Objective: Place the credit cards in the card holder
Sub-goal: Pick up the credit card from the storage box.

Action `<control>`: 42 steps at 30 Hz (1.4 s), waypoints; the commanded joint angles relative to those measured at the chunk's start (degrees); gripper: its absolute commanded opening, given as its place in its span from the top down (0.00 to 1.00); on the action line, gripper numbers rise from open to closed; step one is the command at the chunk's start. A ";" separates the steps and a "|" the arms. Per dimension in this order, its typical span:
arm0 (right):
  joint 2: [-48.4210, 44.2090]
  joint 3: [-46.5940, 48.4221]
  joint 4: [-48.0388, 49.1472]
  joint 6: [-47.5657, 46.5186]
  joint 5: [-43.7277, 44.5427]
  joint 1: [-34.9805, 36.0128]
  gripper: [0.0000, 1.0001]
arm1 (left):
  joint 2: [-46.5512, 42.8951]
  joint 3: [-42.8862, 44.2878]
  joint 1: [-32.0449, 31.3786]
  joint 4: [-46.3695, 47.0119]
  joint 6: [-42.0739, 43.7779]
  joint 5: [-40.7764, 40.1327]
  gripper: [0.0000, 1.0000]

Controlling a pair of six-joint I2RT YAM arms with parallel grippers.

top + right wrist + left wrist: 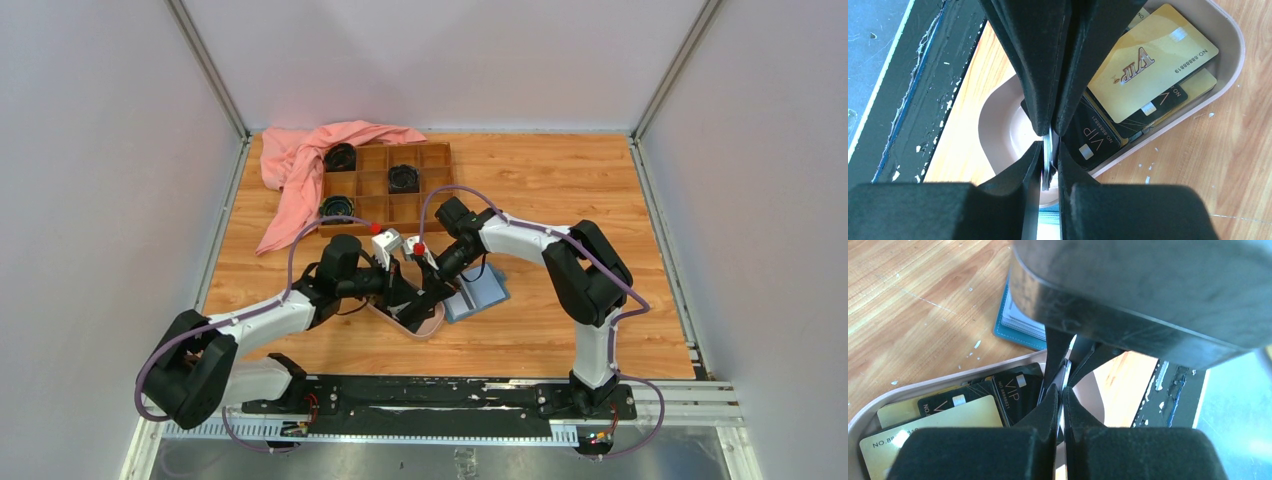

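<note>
Both grippers meet above the pink dish, pinching a small stack of thin cards that stands edge-on between them. The left gripper is closed right down on the stack from one end, and the right gripper is clamped on it from the other, jaws barely apart. The other credit cards, gold and black, lie stacked in the dish. The card holder lies on the table just beside the dish, on its right

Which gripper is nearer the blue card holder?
Right. The right gripper hangs over the pink dish next to the card holder; the left gripper meets it from the far side of the dish.
</note>
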 commanded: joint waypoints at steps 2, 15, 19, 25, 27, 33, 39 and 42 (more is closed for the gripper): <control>0.63 0.70 0.49 -1.16 -0.23 0.20 0.87 | 0.34 1.46 0.24 -0.12 0.24 1.10 1.00; 0.35 0.53 0.48 -1.33 -0.54 0.25 0.86 | 0.14 1.90 0.86 -0.12 -1.06 0.88 0.85; 0.30 0.53 0.48 -1.42 -0.61 0.25 0.86 | -0.03 2.31 1.28 -0.12 -1.38 1.47 0.86; 0.29 0.61 0.48 -1.42 -0.56 0.21 0.86 | 1.13 2.73 1.31 -0.13 -1.51 2.33 0.87; 0.30 0.62 0.45 -1.42 -0.66 0.23 0.86 | 1.63 2.85 1.29 -0.13 -1.58 2.87 0.88; 0.39 0.61 0.39 -1.42 -0.66 0.25 0.86 | 2.59 3.21 1.29 -0.10 -1.44 3.70 0.99; 0.15 0.64 0.45 -0.79 -0.34 0.19 0.69 | 1.69 2.68 1.44 -0.13 -0.52 1.98 1.00; -0.40 0.31 0.48 -0.60 0.28 0.23 0.56 | 0.18 2.06 1.87 -0.07 -0.12 0.90 1.00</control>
